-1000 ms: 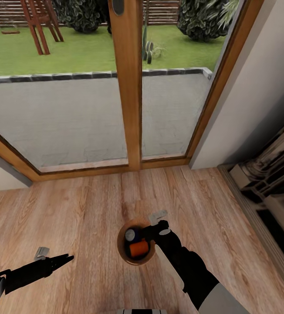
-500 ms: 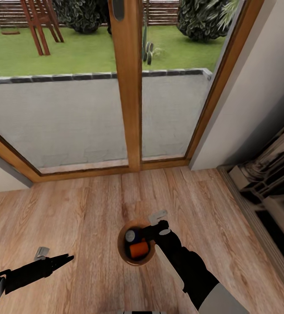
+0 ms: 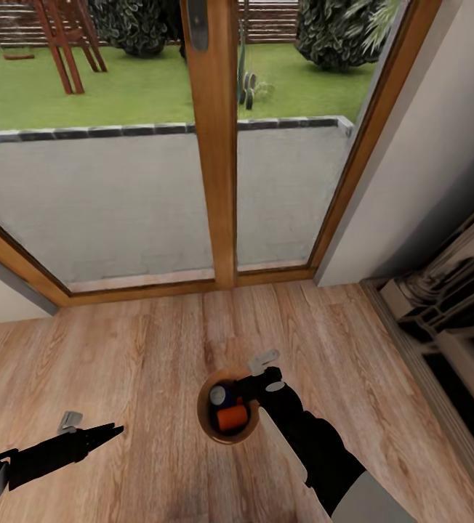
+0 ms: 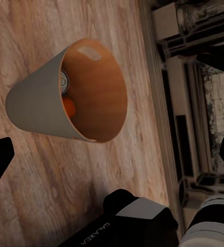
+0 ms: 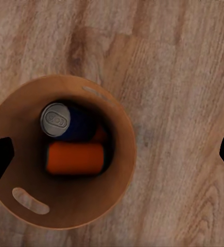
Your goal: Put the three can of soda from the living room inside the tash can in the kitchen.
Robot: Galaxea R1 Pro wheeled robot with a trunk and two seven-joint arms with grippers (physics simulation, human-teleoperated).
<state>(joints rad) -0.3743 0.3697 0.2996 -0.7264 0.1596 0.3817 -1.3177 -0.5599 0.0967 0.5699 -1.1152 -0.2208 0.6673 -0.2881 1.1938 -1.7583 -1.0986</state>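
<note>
Over tash can (image 5: 65,154) | right tool (image 5: 112,154) spread, empty | blue can (image 5: 57,121), orange can (image 5: 75,158) inside | left tool (image 3: 91,434) unclear

Pale wood floor (image 3: 135,349); the tash can (image 3: 206,428) stands on it.

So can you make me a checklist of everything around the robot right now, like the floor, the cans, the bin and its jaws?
Surface: pale wood floor, bare around the bin.
Job's things: trash can upright on the floor; inside, a dark blue can leaning and an orange can lying on its side. A bit of orange shows behind them, maybe the third can; cannot tell.
Clutter: nothing seen.
Grippers: right gripper above the bin, jaws open and empty; left gripper off to the side, jaws open and empty.
Cables: nothing seen.
Surroundings: wood-framed glass doors with a garden outside; an ornate stone fireplace on the robot's right.
</note>
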